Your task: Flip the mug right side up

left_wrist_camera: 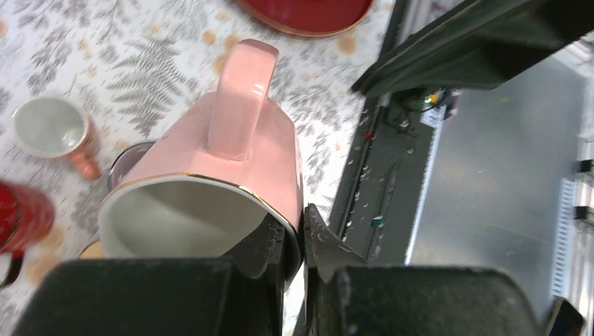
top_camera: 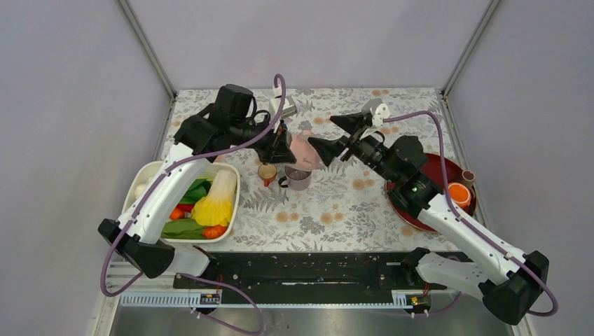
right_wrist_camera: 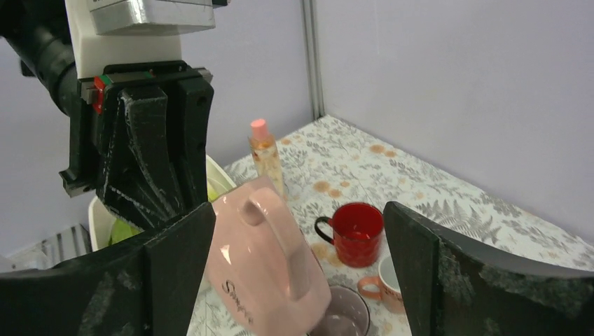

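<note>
The pink mug (top_camera: pixel 306 150) hangs tilted in the air above the table, mouth toward my left gripper and handle up. My left gripper (top_camera: pixel 284 150) is shut on its gold rim; in the left wrist view (left_wrist_camera: pixel 302 238) one finger is inside the mug (left_wrist_camera: pixel 231 147) and one outside. My right gripper (top_camera: pixel 337 136) is open, and its fingers are near the mug's base end without clear contact. In the right wrist view (right_wrist_camera: pixel 298 217) the mug (right_wrist_camera: pixel 263 259) sits beyond the jaws, close to the left finger.
Under the mug stand a grey-purple cup (top_camera: pixel 298 178), a small orange-and-white cup (top_camera: pixel 267 171) and a red mug (right_wrist_camera: pixel 357 234). A pink-capped bottle (right_wrist_camera: pixel 266 157) stands behind. A white basket of vegetables (top_camera: pixel 150 175) is at the left, a red tray (top_camera: pixel 434 189) with an orange cup (top_camera: pixel 459 194) at the right.
</note>
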`<action>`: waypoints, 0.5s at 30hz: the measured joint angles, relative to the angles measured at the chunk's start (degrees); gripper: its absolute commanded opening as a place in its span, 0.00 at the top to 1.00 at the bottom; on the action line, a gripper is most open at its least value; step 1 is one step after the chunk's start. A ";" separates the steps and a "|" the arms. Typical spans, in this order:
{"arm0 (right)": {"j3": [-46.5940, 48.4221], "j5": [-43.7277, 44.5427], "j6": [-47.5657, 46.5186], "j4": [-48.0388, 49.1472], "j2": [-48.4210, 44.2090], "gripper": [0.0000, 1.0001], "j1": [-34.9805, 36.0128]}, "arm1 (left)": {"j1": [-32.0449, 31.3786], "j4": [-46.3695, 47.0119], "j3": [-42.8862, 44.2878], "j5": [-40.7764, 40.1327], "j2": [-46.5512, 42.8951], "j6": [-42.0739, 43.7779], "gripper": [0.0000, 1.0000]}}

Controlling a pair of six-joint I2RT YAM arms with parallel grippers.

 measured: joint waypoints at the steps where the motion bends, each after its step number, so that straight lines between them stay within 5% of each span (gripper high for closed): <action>1: -0.28 0.59 -0.76 -1.07 -0.22 0.01 0.00 | 0.37 -0.83 -0.50 -1.40 0.00 1.16 1.00; 8: -1.77 4.96 -7.21 -11.91 -3.45 0.01 0.04 | 0.90 -7.45 -10.19 -17.55 -1.22 14.05 1.00; 15: 5.97 27.02 -10.67 -30.88 -2.12 0.01 -0.50 | -2.21 -10.23 -28.26 -30.71 -1.90 22.56 1.00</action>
